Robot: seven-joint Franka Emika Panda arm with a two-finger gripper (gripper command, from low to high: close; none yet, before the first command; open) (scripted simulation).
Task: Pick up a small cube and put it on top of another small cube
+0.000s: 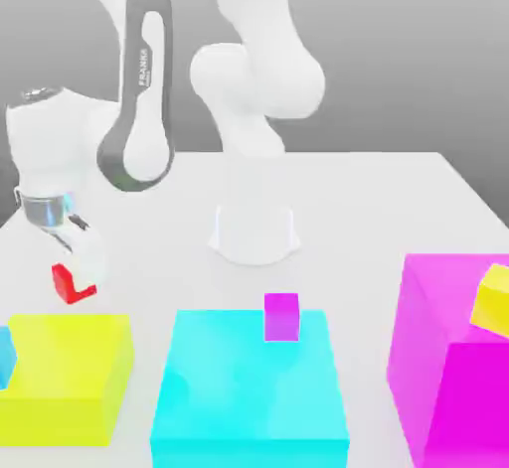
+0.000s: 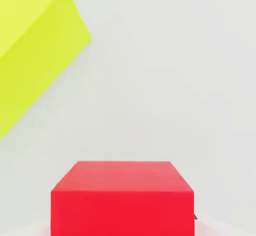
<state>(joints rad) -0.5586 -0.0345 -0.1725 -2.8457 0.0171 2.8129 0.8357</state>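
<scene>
At the exterior view's left, low over the white worktop [image 1: 378,208], I see my gripper [image 1: 80,275] closed on a small red cube [image 1: 68,282], one white finger [image 1: 89,252] pressed against the cube's side. The cube looks to hang just above the worktop rather than rest on it, though I cannot tell that for sure. From the hand view, the red cube [image 2: 122,197] sits square under the camera, its top face level, with bare worktop [image 2: 170,79] beyond it and a corner of a yellow block [image 2: 35,44] off to one side.

Just in front of the gripper in the exterior view lies that big yellow block [image 1: 70,372], near the red cube but not touching it. A small blue cube [image 1: 6,355] sits at the block's left edge, cut off by the frame. To the block's right, apart from it, is a big cyan block [image 1: 249,396], and on its far edge stands a small magenta cube [image 1: 281,316], upright. Farther to the exterior view's right rises a taller magenta block [image 1: 437,357], well apart from the gripper, with a small yellow cube [image 1: 492,299] on it, tilted.

Behind all this I see the arm's white base [image 1: 254,233] standing mid-worktop, its links [image 1: 139,108] arching over to the gripper's side.
</scene>
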